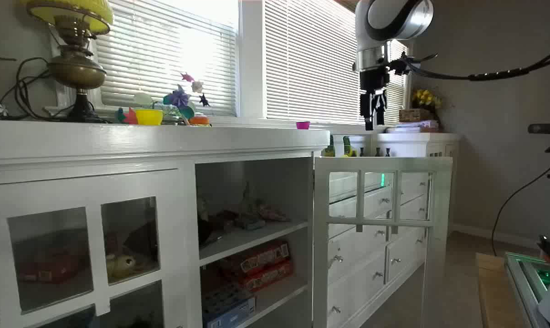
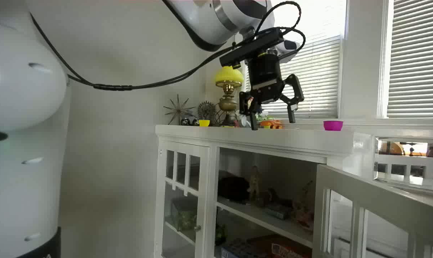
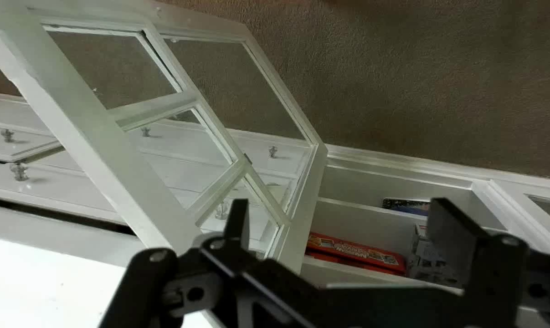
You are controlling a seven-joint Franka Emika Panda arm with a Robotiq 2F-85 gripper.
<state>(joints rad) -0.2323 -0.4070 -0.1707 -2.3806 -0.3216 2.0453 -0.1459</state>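
Note:
My gripper (image 1: pixel 374 122) is open with nothing between its fingers. It points down in the air; in the wrist view its fingers (image 3: pixel 338 205) are wide apart above the open white glass-paned cabinet door (image 3: pixel 106 150). The door also shows in both exterior views (image 1: pixel 321 237) (image 2: pixel 381 200), swung out from the white cabinet (image 1: pixel 174 141). In an exterior view the gripper (image 2: pixel 273 123) overlaps the cabinet's top edge; I see no contact. On the cabinet top are a pink cup (image 2: pixel 333 125), a yellow cup (image 1: pixel 149 117) and an orange object (image 1: pixel 199 120).
A brass lamp (image 1: pixel 76 68) with a yellow shade and paper flowers (image 1: pixel 179 96) stand on the cabinet top. Red boxes (image 3: pixel 357 253) lie on an inner shelf. White drawers (image 1: pixel 375 255) are behind the open door. A cable (image 2: pixel 159 84) hangs from the arm.

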